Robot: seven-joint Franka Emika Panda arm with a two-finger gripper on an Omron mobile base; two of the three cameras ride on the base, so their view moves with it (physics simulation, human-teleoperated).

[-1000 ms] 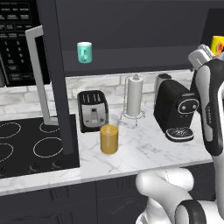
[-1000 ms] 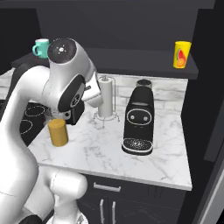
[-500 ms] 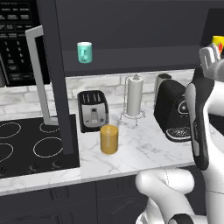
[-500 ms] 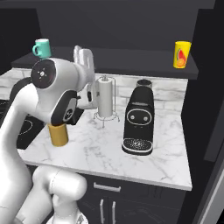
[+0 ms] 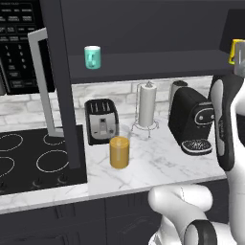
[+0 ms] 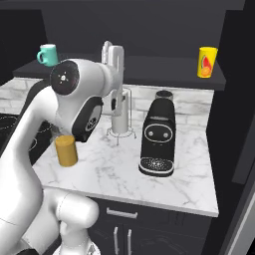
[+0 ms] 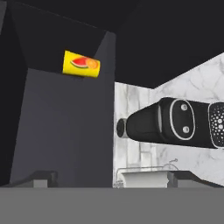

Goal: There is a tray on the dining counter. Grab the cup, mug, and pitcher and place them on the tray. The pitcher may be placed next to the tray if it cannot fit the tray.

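Progress: by my reading, nothing is delivered yet; cup, mug and pitcher all stand apart from any tray, and the first pick is not yet made.
Pitcher [image 5: 119, 152]: nearest item, upright on the marble counter [image 5: 158, 160] just in front of the toaster [image 5: 101, 121], beside the cooktop [image 5: 28, 158]; untouched, well below the hand.
Gripper [image 6: 113, 53]: raised high above the paper-towel roll [image 5: 147, 104], fingers pointing forward, jaws spread wide with nothing between them.
Coffee machine [image 6: 158, 138]: on the counter right of the roll, below the raised hand; in the hand view it lies across the right half, which shows the hand is rolled.
Mug [image 5: 92, 57]: on the dark shelf [image 6: 149, 69] at its left end, upright, well off to the arm's left.
Cup [image 6: 207, 62]: farthest right on the same shelf, upright; in the hand view it sits up and left of centre, well apart from the fingertips [image 7: 41, 179], not yet between them.
Likely target: the cup, judging from the hand's aim.
Remaining: all three picks and placements.
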